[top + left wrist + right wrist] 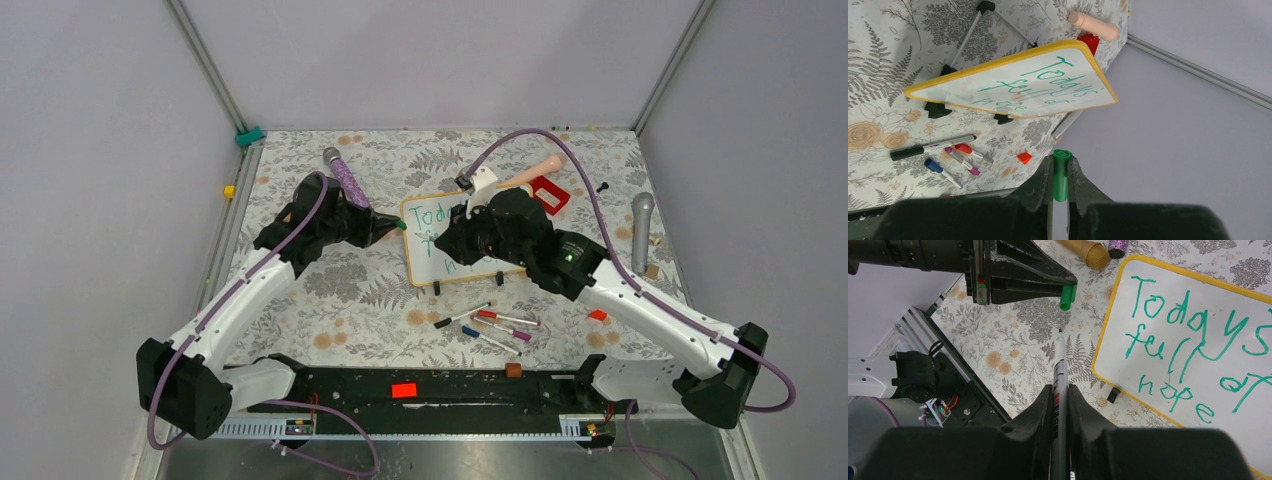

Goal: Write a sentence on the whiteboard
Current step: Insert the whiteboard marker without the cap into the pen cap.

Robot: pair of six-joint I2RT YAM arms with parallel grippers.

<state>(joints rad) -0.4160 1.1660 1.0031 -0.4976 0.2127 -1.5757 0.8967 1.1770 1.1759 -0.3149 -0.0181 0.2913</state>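
Left pincer (1061, 167): clamped on a green cap (1061, 176). Just beside it, mid-tabletop (340, 300): whiteboard (425, 265) on black clip feet, right part hidden under the right arm in the top view. Green sentence (1188, 350) in three lines: "Todays full of hope". Right pincer (1059, 392): closed on a marker (1059, 372), bare tip aimed at the cap, apart from it. Loose markers (490, 325) near the board's front edge.

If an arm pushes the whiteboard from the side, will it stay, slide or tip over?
The whiteboard looks thin and rigid, so it is probably light and would slide easily on the patterned cloth. It rests on small black clip feet and metal rods behind it, so a hard push may tip it.
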